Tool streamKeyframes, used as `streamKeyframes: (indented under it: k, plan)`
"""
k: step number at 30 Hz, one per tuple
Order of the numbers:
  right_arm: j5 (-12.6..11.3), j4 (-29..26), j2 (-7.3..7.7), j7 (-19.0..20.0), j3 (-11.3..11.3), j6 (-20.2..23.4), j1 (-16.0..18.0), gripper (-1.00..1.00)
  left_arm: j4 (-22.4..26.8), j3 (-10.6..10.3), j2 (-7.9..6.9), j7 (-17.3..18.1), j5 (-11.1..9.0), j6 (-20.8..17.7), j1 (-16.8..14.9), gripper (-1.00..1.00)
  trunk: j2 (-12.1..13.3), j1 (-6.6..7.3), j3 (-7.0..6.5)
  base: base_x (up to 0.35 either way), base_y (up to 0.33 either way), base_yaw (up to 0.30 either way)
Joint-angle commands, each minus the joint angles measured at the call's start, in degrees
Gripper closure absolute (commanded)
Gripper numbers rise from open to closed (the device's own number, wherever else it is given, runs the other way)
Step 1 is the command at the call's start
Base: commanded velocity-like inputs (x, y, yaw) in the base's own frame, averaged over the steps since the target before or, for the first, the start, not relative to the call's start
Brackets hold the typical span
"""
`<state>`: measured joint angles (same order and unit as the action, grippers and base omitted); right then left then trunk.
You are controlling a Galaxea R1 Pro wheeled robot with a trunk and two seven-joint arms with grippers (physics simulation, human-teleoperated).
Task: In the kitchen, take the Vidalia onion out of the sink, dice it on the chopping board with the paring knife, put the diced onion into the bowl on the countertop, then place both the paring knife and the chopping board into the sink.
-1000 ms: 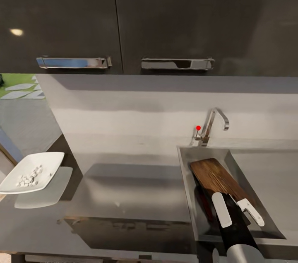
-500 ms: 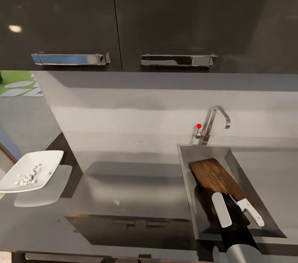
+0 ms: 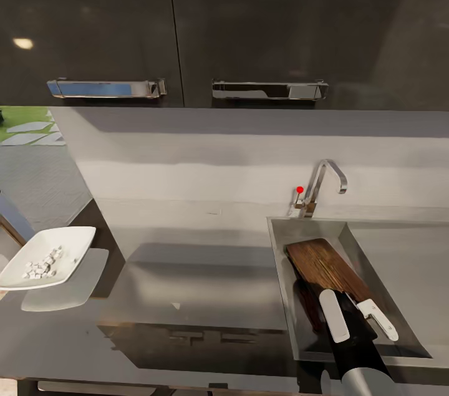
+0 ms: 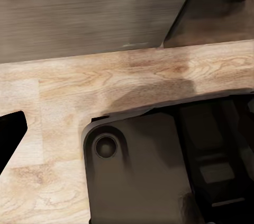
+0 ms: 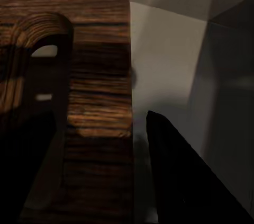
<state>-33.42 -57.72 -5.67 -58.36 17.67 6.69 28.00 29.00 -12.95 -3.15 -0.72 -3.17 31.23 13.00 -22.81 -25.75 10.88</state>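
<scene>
The dark-brown chopping board (image 3: 324, 268) leans lengthwise inside the steel sink (image 3: 282, 287), slot handle (image 5: 45, 49) toward me. My right gripper (image 3: 357, 316) reaches into the basin at the board's near end, open, its white fingers spread to either side. In the right wrist view a gap shows between the board (image 5: 98, 91) and one dark finger (image 5: 180, 181). A dark reddish shape (image 3: 308, 309) lies beside the board; I cannot tell whether it is the paring knife. The white bowl (image 3: 80, 239) on the countertop (image 3: 199, 284) at far left holds small white diced onion pieces (image 3: 41, 265).
An angular steel faucet (image 3: 325, 184) with a red knob (image 3: 300, 189) stands behind the sink. Dark upper cabinets with steel bar handles (image 3: 268, 90) hang overhead. A flat drainboard (image 3: 415, 259) lies right of the basin. The left wrist view looks at pale wood flooring (image 4: 132, 75) and a dark machine part (image 4: 137, 171).
The head view tilted slightly between the oldest frame and now. The board, the bowl and my right gripper stay where they were.
</scene>
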Motion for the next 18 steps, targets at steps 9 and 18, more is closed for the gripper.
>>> streamKeyframes:
  k: [9, 18]
  plan:
    - [-0.05, -0.12, -0.07, -0.18, 0.15, 0.6, 0.04, -1.0, 0.09, -0.32, -0.1, -0.08, -0.34, 0.06, 0.0, -1.0, -0.11, -0.04, 0.1, 0.0, 0.0, 0.0]
    - [-0.08, -7.0, -0.1, 0.44, -0.09, 1.21, 0.04, -1.0, 0.09, -0.32, -0.1, -0.08, -0.34, 0.06, 0.0, -1.0, -0.11, -0.04, 0.1, 0.0, 0.0, 0.0]
